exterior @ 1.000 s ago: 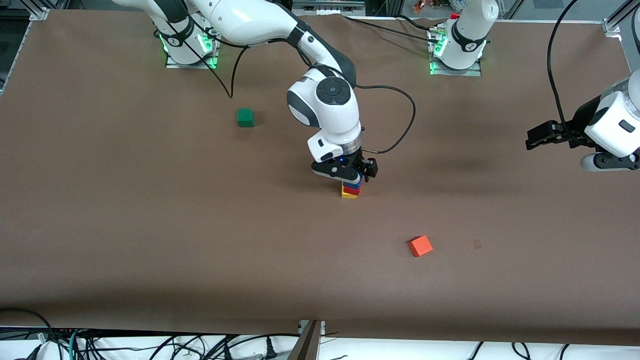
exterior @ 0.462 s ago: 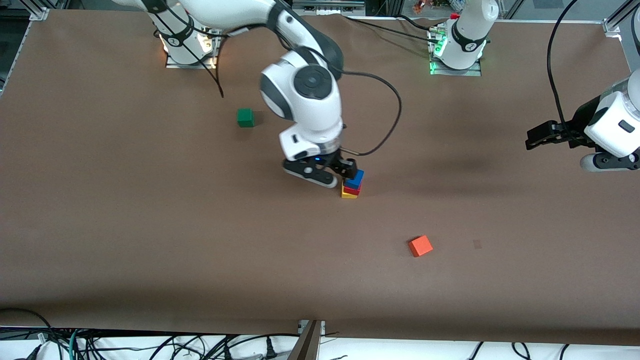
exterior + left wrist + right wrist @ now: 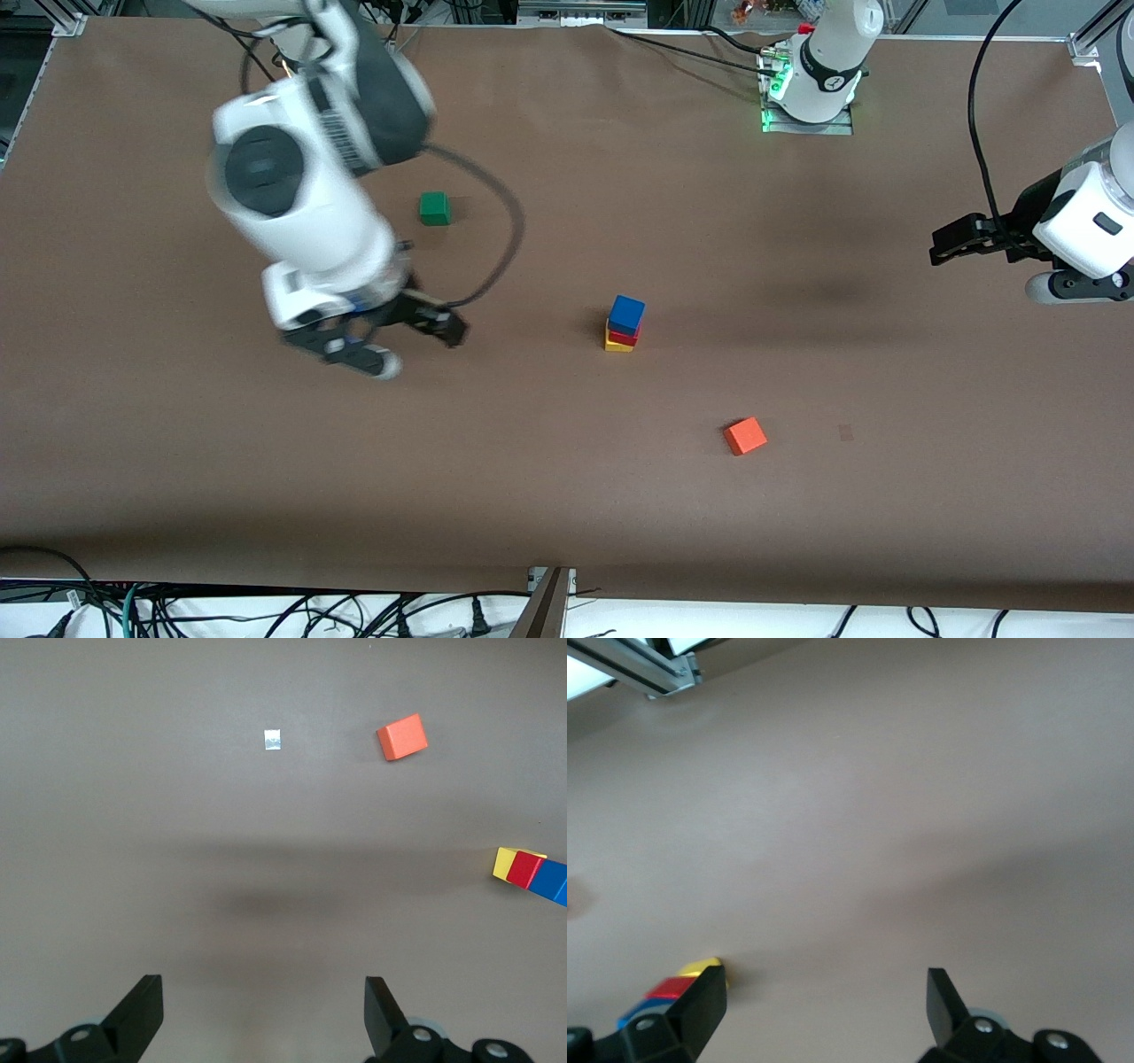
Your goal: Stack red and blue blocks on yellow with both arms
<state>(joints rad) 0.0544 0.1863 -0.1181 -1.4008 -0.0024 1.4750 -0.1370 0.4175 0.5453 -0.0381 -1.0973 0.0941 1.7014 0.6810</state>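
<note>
The stack stands near the middle of the table (image 3: 177, 496): the yellow cube (image 3: 617, 342) on the bottom, the red block (image 3: 625, 335) on it, the blue block (image 3: 626, 314) on top. The upper two sit a little skewed toward the left arm's end against the yellow one, so I'd judge the tower the thing at risk. A knock to the table, or an arm sweeping low past it, could tip the blue block off that offset seat.

The right gripper (image 3: 390, 341) hangs over bare table well away from the stack, toward the right arm's end, and nearer the front camera than the green cube (image 3: 434, 208). Its fingers (image 3: 700, 1014) are spread wide with nothing between them; in its wrist view the stack only peeks past one fingertip.

The left gripper (image 3: 946, 246) waits over the left arm's end of the table, well apart from the stack. Its fingers (image 3: 142, 1014) are also wide apart and hold nothing. The orange-red cube (image 3: 745, 436) lies nearer the front camera than the stack, untouched.
</note>
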